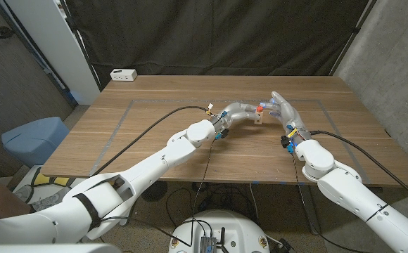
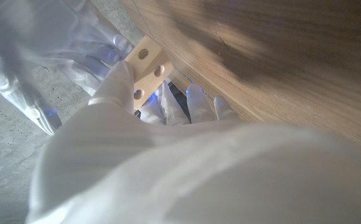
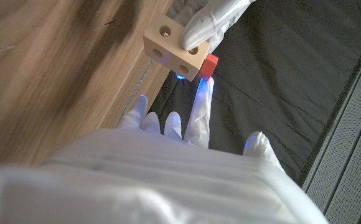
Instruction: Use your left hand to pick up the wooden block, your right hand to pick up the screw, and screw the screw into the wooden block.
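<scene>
Gripping wooden block [image 3: 172, 51], left hand [image 1: 240, 111], power strip [image 1: 123, 74] perhaps, far corner.

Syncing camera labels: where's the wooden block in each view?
Head view: wooden block right of centre, held above the table between the two robot hands.
Left wrist view: upper left of centre, gripped by the left robot hand.
Right wrist view: top centre.
Shared landmark: the block's round holes.

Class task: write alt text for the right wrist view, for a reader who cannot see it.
A white-gloved left robot hand holds a pale wooden block with round holes above the table. The right robot hand reaches a fingertip to the red screw at the block's far side.
</scene>
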{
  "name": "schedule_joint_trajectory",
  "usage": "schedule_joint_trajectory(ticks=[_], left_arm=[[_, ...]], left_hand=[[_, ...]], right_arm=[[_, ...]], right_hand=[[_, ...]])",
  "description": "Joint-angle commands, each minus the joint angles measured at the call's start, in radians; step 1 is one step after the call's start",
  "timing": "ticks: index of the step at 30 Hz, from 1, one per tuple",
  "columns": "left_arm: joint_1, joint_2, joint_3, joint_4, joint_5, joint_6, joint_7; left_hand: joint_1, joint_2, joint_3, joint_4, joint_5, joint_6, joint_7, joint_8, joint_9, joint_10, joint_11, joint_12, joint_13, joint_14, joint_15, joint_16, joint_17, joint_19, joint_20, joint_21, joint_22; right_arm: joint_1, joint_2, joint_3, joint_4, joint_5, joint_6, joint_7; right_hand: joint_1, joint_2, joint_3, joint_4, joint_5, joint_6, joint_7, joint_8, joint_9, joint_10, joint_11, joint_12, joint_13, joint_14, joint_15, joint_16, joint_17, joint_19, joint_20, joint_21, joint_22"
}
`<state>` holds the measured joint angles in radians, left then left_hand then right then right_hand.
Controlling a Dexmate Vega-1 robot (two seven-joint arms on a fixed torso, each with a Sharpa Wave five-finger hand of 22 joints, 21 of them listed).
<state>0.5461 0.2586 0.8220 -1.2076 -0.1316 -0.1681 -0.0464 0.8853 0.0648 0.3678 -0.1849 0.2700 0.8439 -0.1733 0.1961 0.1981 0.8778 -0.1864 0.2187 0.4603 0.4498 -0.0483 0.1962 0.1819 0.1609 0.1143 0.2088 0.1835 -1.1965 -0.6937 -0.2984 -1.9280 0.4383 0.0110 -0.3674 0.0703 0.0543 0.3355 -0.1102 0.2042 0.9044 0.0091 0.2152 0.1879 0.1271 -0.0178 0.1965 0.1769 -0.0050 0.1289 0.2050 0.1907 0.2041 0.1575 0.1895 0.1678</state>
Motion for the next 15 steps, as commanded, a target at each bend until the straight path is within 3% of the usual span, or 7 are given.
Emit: schedule_joint_trajectory(ticks=[1, 15], left_arm=[[-0.002, -0.001, -0.003, 0.007, -0.005, -0.004, -0.004], [-0.016, -0.011, -0.002, 0.039, -0.010, -0.019, -0.017]], left_hand=[[-0.005, 0.016, 0.032, 0.028, 0.005, 0.066, 0.040, 0.008, 0.001, 0.023, -0.009, 0.018, 0.036, 0.006, -0.016, 0.002, 0.001, 0.005, -0.007, 0.007, 0.005], [-0.006, 0.016, 0.032, 0.029, 0.005, 0.065, 0.043, 0.008, 0.001, 0.023, -0.010, 0.018, 0.036, 0.006, -0.016, 0.002, 0.001, 0.005, -0.006, 0.007, 0.005]], right_arm=[[-0.003, 0.005, 0.002, -0.010, -0.009, -0.015, -0.022], [-0.006, 0.003, 0.007, -0.021, -0.007, -0.031, -0.029]], right_hand=[[0.006, 0.006, 0.008, -0.002, 0.007, 0.025, 0.003, 0.011, 0.002, 0.017, 0.003, 0.008, 0.003, 0.012, 0.003, 0.005, -0.001, 0.013, -0.001, 0.007, 0.002], [0.011, 0.006, 0.010, -0.005, 0.006, 0.077, 0.015, 0.021, 0.002, 0.052, -0.001, 0.012, 0.003, 0.033, -0.001, 0.008, -0.002, 0.028, -0.004, 0.009, 0.002]])
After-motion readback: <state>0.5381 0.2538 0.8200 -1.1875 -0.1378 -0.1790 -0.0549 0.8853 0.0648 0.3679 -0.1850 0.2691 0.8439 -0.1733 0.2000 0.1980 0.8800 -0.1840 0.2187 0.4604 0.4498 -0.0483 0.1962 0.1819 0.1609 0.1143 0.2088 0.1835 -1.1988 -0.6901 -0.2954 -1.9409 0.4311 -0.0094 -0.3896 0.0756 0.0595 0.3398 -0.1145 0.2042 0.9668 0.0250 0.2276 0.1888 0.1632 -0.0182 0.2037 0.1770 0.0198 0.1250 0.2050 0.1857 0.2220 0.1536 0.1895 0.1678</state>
